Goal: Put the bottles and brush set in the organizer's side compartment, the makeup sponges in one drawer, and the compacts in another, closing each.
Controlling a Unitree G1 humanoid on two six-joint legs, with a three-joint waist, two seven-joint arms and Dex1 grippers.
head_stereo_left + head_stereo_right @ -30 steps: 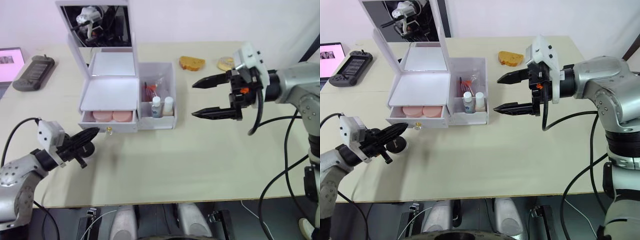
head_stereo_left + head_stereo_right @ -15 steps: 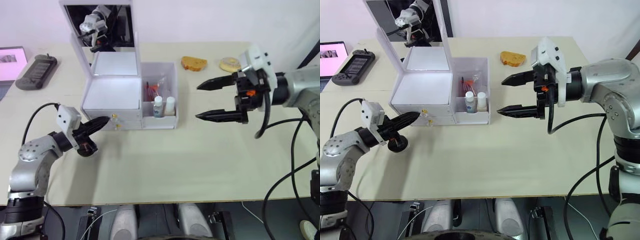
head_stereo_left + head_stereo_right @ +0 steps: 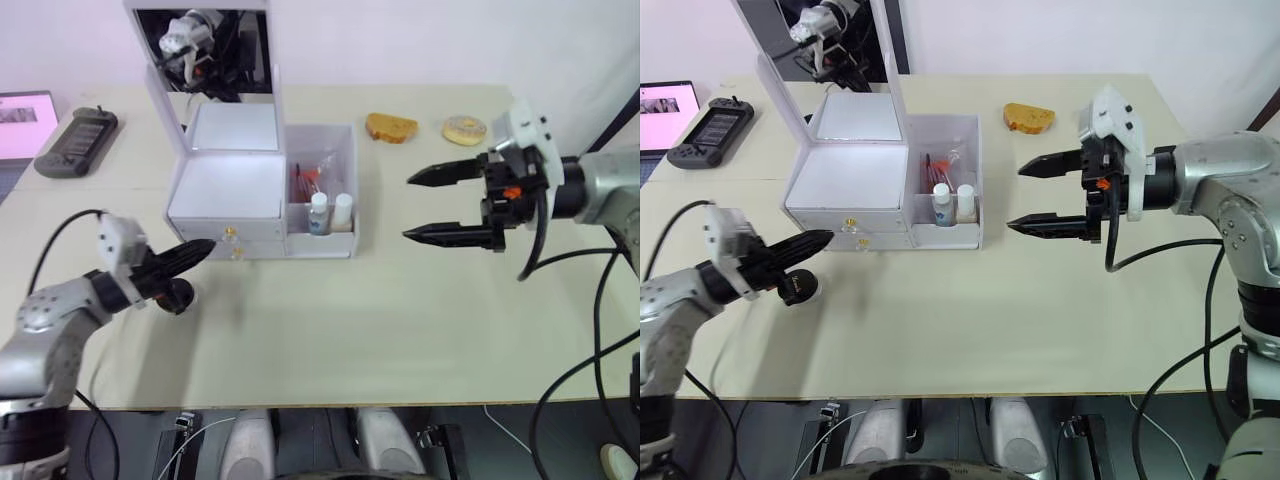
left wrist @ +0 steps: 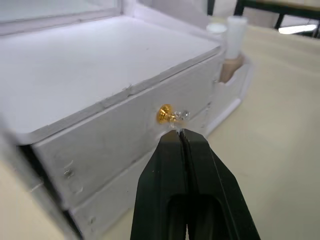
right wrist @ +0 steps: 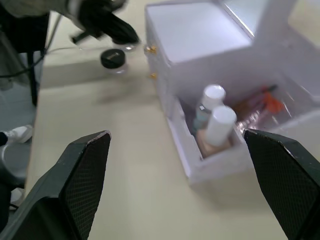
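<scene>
Sponge drawer (image 3: pixel 222 230): now pushed flush by my left gripper (image 3: pixel 205 247), fingers together just before its knob; right gripper (image 3: pixel 412 207) apart, idle; compacts (image 3: pixel 797 287) pending.

A bread slice (image 3: pixel 390 127), doughnut (image 3: pixel 465 129) and handheld console (image 3: pixel 76 142) lie on the table (image 3: pixel 400 310).

The beige surface (image 3: pixel 400 310) carried the white organizer (image 3: pixel 225 190), a black compact (image 3: pixel 798 288) just before it, a game controller (image 3: pixel 75 129), a tablet (image 3: pixel 22 112), toast (image 3: pixel 390 127) and a doughnut (image 3: pixel 464 129).
</scene>
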